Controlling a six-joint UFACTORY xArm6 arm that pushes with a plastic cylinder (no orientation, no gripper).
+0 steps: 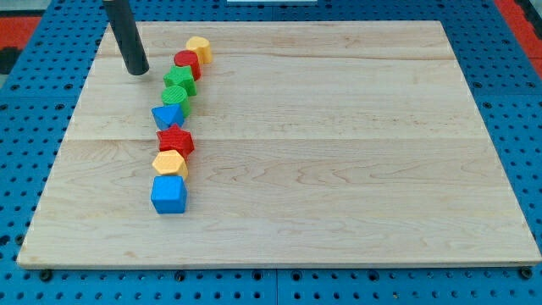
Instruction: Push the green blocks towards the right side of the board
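Board: our wooden board fills most of the frame, on a blue pegboard; its whole right part carries no blocks.
Rod: the dark rod comes down at the upper left of the frame, and my tip rests on the board there, left of the upper end of the block line and apart from it.
Jaws: we have none, only a bare rod, so nothing is clenched, released or grasped.
Block line: eight blocks run in a slanting row at the left of the frame, from upper middle-left down to lower left, most touching their neighbours.
Blue cube: bottom of the row.
Yellow hexagon: just above the cube.
Red star: next up.
Blue triangle: touching the greens from below.
Green blocks: the green star and a second green block, shape unclear to us, sit together in the upper part of the row, to the right of and slightly below my tip.
Red cylinder: right above the greens.
Yellow block: top of the row, shape hard to tell.
Progress: we judge the task barely begun, as both greens lie on the left side.
Left to do: we judge both greens need pushing rightward across nearly the full board, without dragging the neighbours.
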